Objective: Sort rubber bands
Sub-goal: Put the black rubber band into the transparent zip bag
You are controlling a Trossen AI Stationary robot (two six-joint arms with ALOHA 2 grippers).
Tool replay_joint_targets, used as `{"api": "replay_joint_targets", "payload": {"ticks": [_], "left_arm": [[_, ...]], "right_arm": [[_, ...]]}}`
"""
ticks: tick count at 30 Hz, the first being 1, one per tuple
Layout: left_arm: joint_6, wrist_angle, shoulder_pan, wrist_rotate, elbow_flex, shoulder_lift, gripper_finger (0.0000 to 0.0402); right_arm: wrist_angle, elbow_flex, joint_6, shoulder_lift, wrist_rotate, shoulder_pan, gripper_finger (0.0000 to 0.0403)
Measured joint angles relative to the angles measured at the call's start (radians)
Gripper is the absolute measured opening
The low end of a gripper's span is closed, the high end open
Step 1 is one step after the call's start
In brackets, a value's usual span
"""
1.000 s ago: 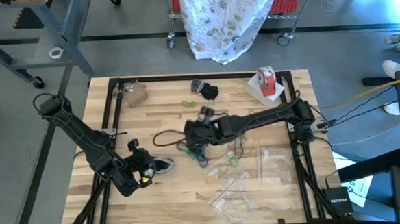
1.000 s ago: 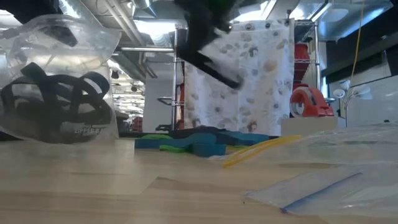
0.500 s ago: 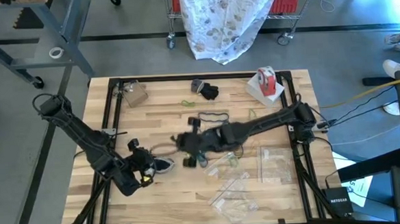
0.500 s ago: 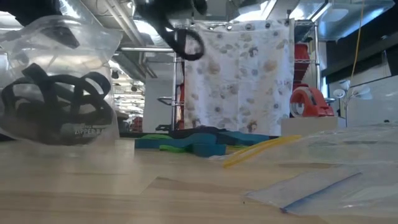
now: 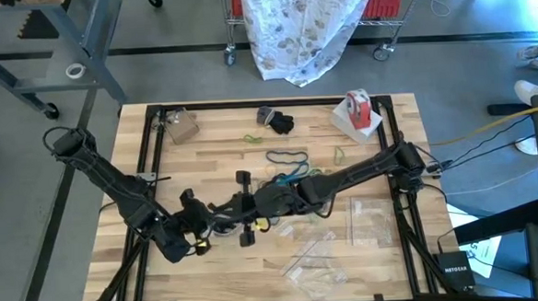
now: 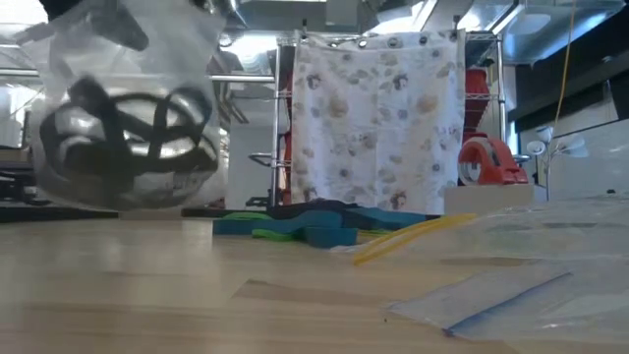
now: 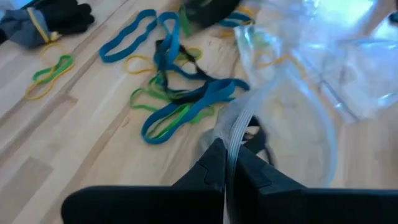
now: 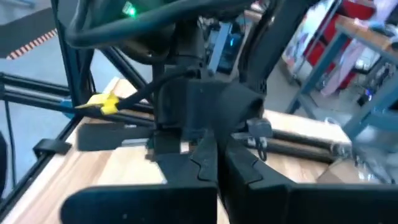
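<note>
The left hand [image 5: 200, 235] is held well up over the near-left part of the bench [image 5: 211, 273], its fingers [image 7: 214, 163] clamped on the edge of a clear plastic bag [image 7: 280, 124]; black rubber bands [image 6: 123, 138] lie inside that bag, which hangs just above the wood in the low view; the right hand [image 5: 245, 216] reaches across to just beside the left one, fingers pressed together, whether on anything I cannot tell; loose teal, green and tan rubber bands [image 7: 177, 93] lie tangled mid-bench; empty clear bags [image 5: 316, 263] lie nearer the front edge.
</note>
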Motion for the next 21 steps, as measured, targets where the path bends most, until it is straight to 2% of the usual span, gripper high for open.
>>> {"api": "replay_joint_targets", "payload": {"ticks": [8, 15, 21], "left_arm": [[-0.015, 0.017, 0.003, 0.001, 0.0, 0.0, 0.0], [-0.041, 0.004, 0.005, 0.001, 0.0, -0.003, 0.0], [-0.038, 0.012, 0.006, 0.001, 0.0, -0.003, 0.0]], "right_arm": [[0.087, 0.0, -0.082, 0.03, -0.048, 0.015, 0.0001], [0.101, 0.038, -0.17, 0.024, -0.054, 0.034, 0.0001], [0.091, 0.037, -0.18, 0.025, -0.102, 0.031, 0.0001]]}}
